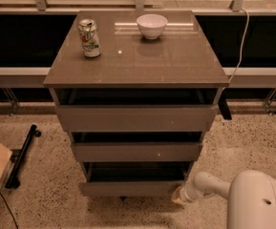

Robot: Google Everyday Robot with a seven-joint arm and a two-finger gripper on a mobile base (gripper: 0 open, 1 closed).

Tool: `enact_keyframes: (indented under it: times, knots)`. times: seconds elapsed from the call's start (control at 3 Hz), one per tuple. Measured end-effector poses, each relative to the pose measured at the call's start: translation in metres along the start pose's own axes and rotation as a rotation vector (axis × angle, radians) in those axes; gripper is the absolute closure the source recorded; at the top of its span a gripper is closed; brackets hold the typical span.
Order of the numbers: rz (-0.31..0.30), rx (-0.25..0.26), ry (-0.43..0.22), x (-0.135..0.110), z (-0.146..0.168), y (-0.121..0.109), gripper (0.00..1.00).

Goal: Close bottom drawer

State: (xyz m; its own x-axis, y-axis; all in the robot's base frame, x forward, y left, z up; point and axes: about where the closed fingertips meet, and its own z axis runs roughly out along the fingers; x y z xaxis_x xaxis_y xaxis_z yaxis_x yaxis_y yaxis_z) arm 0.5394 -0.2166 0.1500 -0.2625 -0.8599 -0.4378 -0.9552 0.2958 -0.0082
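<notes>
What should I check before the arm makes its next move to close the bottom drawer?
1. The bottom drawer is out: ok, a dark gap shows above its front.
2. The gripper is at that front: ok, low down by its right end; contact cannot tell.
3. Push point centred: not ok, it sits far right, so the drawer may skew.
4. Nothing sticking up inside: cannot tell, too dark.
5. The can and bowl stand away from the front edge: ok.
</notes>
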Motion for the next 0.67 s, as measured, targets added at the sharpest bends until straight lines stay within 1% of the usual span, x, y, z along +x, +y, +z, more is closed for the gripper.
enact_keyframes:
  times: [0.33, 0.67]
  knots:
    - [-0.016, 0.045, -0.026, -0.011, 0.001, -0.018, 0.81]
    - [-0.042, 0.093, -0.052, -0.025, -0.004, -0.035, 0.50]
